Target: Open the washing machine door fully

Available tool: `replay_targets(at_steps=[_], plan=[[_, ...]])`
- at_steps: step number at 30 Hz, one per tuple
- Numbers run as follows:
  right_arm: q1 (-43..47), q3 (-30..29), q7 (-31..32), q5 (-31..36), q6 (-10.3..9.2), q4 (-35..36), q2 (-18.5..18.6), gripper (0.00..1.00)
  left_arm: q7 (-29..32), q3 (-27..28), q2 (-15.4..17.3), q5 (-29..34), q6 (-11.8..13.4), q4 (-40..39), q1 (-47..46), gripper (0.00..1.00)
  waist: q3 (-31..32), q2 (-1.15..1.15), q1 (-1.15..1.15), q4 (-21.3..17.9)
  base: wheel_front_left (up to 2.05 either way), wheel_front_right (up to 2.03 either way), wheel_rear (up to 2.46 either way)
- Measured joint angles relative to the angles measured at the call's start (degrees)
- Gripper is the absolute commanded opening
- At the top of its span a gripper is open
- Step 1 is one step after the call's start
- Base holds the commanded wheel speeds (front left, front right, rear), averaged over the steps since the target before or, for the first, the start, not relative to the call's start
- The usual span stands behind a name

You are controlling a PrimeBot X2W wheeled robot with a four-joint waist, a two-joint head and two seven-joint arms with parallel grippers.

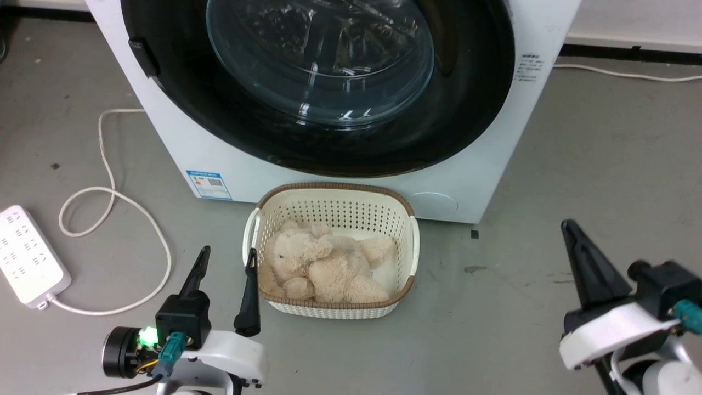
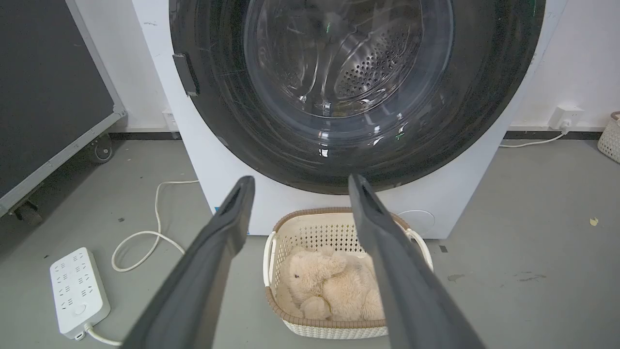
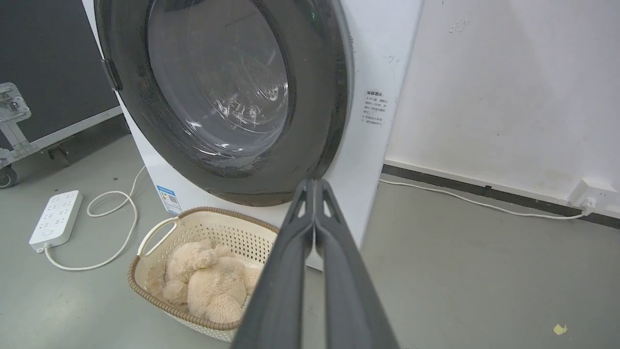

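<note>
The large round glossy black washing machine door [image 1: 471, 109] with its bulging clear glass window lies closed against the front of the white box-shaped washing machine [image 1: 247, 164]. Its upper part is cut off by the top edge of the head view. Through the glass in the left wrist view, the perforated steel drum is dimly readable behind reflections. A small dark tab [image 1: 143, 55] sits on the door's left rim.

The left pincer [image 1: 229, 252] hovers low over the grey floor [image 1: 603, 164], its two dark fingers spread apart and empty, well short of the door. Its right finger overlaps the left rim of a cream perforated plastic basket [image 1: 334, 188]; whether they touch cannot be told. The right pincer [image 1: 569, 226] hangs near the machine's right corner. In the right wrist view its fingers are pressed together with nothing between them, and part of its wrist is cut off at the frame edge.

A beige plush toy [image 1: 323, 263] lies slumped in the basket, just in front of the machine. A white power strip [image 1: 27, 252] lies to the left, partly cropped.
</note>
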State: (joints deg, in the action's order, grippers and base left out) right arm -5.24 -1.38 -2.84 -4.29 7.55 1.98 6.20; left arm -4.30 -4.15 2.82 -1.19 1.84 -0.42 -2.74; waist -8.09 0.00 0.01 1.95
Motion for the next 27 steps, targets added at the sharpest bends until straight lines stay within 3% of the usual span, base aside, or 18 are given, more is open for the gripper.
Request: replay_targets(at_steps=[18, 27], plan=[[-16.43, -6.38, 9.15, -17.24, -0.01, -3.68, 1.51, 0.0, -2.49, -2.23, 0.0, -0.58, 1.22, -1.27, -3.02, 1.0, -5.48, 0.0, 0.0, 2.58, 0.0, 0.0, 0.0], [-27.23, -11.45, 15.37, -24.76, -0.01, -9.93, 1.31, 0.0, -3.43, -2.99, -0.01, -0.97, 2.11, -2.3, -4.21, 1.0, -8.65, 0.0, 0.0, 4.49, 0.0, 0.0, 0.0]])
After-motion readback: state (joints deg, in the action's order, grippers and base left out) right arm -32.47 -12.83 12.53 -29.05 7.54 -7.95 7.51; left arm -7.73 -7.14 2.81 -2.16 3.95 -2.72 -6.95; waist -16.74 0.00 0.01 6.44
